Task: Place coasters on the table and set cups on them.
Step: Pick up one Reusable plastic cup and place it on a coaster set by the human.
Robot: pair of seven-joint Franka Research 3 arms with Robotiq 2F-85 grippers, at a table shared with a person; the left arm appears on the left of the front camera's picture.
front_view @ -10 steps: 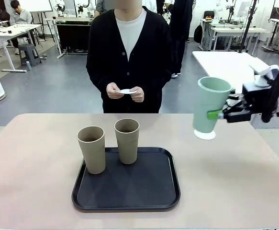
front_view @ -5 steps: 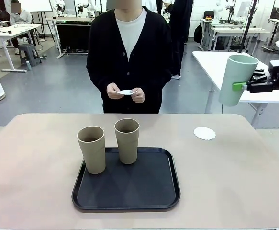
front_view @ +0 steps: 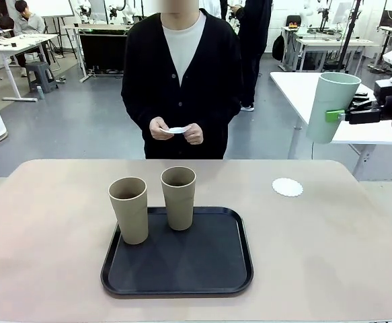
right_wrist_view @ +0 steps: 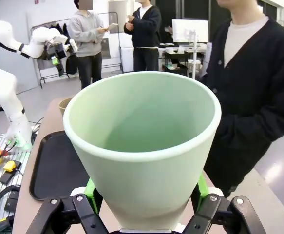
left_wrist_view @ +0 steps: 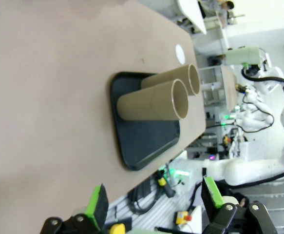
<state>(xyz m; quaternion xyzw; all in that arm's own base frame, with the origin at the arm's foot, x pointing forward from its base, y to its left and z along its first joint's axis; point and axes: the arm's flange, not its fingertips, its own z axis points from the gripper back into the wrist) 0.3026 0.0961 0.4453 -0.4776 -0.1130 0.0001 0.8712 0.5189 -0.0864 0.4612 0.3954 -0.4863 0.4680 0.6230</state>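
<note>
Your right hand, clamped on the mint cup, has lifted it up and away from the coaster, now bare on the surface. That cup is still to be set down. Your left hand is open and empty.

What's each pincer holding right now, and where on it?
Right pincer grips the mint green cup across its side wall, below the rim. Left pincer open, empty.

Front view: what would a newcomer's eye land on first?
The pale mint green tapered tumbler, clamped in the right gripper high at picture right, up and away from the lone white scalloped coaster on the beige tabletop. Next, two beige-brown tumblers upright on the black tray at centre.
</note>
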